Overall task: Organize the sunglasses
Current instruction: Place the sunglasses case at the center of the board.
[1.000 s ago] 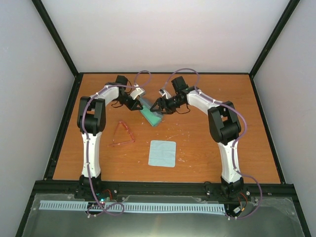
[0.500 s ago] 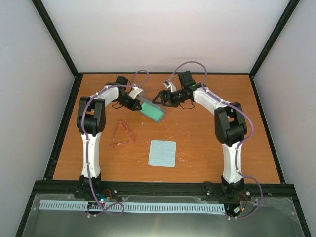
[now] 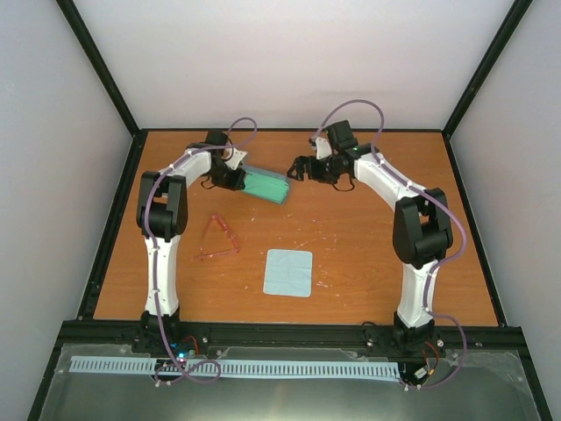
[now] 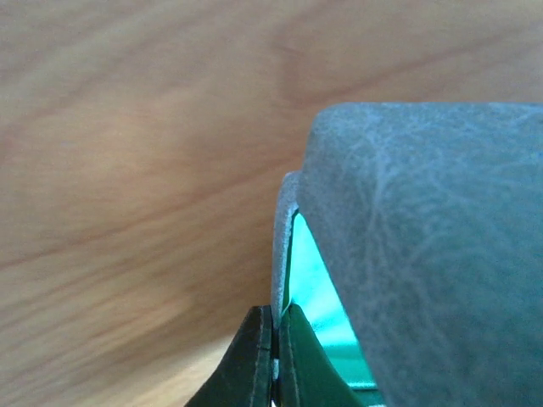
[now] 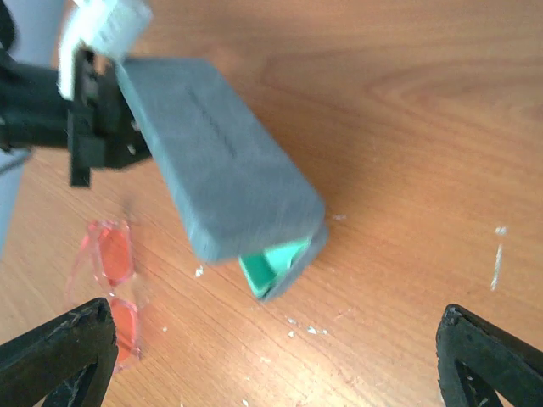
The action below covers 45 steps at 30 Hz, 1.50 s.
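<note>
The grey-blue case (image 3: 266, 185) with green lining lies at the back of the table, its lid partly open. My left gripper (image 3: 235, 180) is shut on the case's left end. In the left wrist view its fingers (image 4: 254, 356) pinch the thin wall of the case (image 4: 441, 254) beside the green lining (image 4: 318, 292). My right gripper (image 3: 296, 168) hangs open just right of the case, holding nothing. In the right wrist view the case (image 5: 216, 182) sits ahead of my open right gripper (image 5: 276, 365). The red-pink sunglasses (image 3: 216, 237) lie on the table to the left, seen also as the sunglasses (image 5: 110, 280).
A flat light-blue cloth (image 3: 288, 273) lies near the middle front of the wooden table (image 3: 368, 254). Black frame rails border the table, with white walls behind. White specks dot the wood.
My right gripper has opened wide and drawn back to the right, away from the case. The case, still held by my left gripper, has swung from pointing down-right to nearly level.
</note>
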### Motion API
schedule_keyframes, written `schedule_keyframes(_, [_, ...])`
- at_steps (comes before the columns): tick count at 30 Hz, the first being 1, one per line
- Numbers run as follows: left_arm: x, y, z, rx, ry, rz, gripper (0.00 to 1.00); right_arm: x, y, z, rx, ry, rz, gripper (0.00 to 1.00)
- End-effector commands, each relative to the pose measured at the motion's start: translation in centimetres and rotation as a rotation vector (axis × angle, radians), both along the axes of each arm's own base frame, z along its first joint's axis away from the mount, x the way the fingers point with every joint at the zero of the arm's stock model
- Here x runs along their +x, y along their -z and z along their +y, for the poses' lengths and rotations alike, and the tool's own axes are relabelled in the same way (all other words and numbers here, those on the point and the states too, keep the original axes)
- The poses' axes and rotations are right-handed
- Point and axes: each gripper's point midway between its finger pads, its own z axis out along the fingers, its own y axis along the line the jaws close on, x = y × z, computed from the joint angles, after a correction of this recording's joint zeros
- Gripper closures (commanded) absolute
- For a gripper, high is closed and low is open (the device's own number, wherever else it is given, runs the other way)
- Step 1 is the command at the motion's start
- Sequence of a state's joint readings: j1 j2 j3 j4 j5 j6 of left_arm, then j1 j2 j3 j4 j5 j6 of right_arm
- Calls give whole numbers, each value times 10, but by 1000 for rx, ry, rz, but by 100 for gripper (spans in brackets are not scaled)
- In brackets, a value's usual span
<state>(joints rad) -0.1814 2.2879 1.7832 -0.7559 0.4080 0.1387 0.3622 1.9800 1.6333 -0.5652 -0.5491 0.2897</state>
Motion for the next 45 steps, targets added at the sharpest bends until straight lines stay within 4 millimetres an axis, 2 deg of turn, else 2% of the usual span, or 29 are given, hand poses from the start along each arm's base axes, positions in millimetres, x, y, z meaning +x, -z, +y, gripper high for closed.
schedule_keyframes(1, [21, -2, 12, 140, -95, -43, 100, -16, 37, 9, -148, 15, 69, 0])
schedule_keyframes(4, [22, -3, 7, 210, -88, -58, 100, -21, 46, 18, -146, 7, 97, 0])
schedule_keyframes(10, [2, 6, -9, 264, -38, -46, 99, -23, 60, 20, -167, 15, 147, 0])
schedule_keyframes(18, [-10, 4, -14, 255, -12, -31, 73, -24, 79, 13, -220, 52, 190, 0])
schedule_keyframes(24, [-13, -3, -17, 237, -4, -37, 67, -21, 86, 10, -247, 84, 202, 0])
schedule_keyframes(25, [-13, -5, -18, 232, -3, -39, 65, -21, 86, 9, -252, 88, 200, 0])
schedule_keyframes(27, [-14, -8, -17, 230, -3, -42, 52, -20, 87, 7, -258, 95, 198, 0])
schedule_keyframes(29, [-16, -14, -17, 229, -3, -50, 51, -19, 84, 7, -258, 100, 191, 0])
schedule_keyframes(32, [-16, -26, -15, 227, -9, -69, 38, -20, 75, 3, -266, 109, 161, 0])
schedule_keyframes(33, [-16, -33, -14, 217, -13, -76, 37, -21, 70, 1, -264, 108, 147, 1])
schedule_keyframes(35, [-15, -46, -10, 181, -29, -100, 36, -25, 62, -3, -261, 110, 126, 6])
schedule_keyframes(39, [-15, -77, 5, 144, -51, -178, 33, -39, 53, -11, -248, 100, 119, 31])
schedule_keyframes(43, [-23, -103, 17, 110, -44, -237, 35, -68, 50, -11, -240, 30, 144, 60])
schedule_keyframes(45, [-27, -113, 22, 102, -37, -267, 36, -90, 49, -9, -269, -26, 146, 80])
